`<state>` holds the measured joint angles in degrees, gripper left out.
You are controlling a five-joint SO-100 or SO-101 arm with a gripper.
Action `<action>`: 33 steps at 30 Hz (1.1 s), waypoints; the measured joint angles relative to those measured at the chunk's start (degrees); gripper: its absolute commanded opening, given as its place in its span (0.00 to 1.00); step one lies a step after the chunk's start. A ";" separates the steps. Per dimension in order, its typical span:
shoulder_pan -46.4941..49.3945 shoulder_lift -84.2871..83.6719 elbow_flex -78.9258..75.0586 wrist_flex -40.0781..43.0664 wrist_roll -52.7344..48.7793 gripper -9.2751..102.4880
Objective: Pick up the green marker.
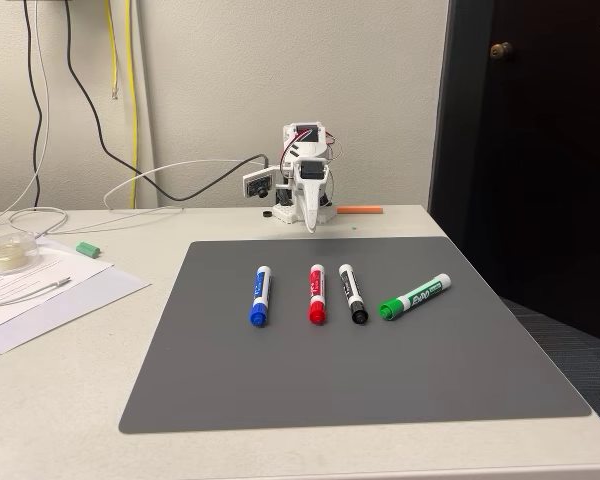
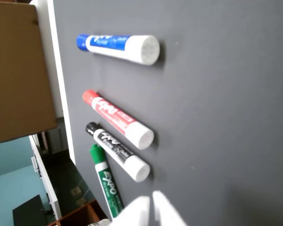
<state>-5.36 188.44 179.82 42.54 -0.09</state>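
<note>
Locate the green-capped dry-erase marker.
In the fixed view, the green-capped white-barrelled dry-erase marker lies angled on the dark grey mat, rightmost of four, just right of the black-capped marker.

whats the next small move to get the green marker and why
Probably reach out over the mat toward the green marker, the angled, rightmost one in the fixed view. The gripper hangs folded near the arm's base, behind the mat, apart from all four markers.

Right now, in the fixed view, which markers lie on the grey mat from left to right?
Blue marker → red marker → black marker → green marker, which lies slanted, unlike the other three.
</note>
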 measured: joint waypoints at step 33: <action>-0.35 -55.11 -43.42 -15.82 -19.51 0.08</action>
<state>-5.71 133.33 136.41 26.72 -19.60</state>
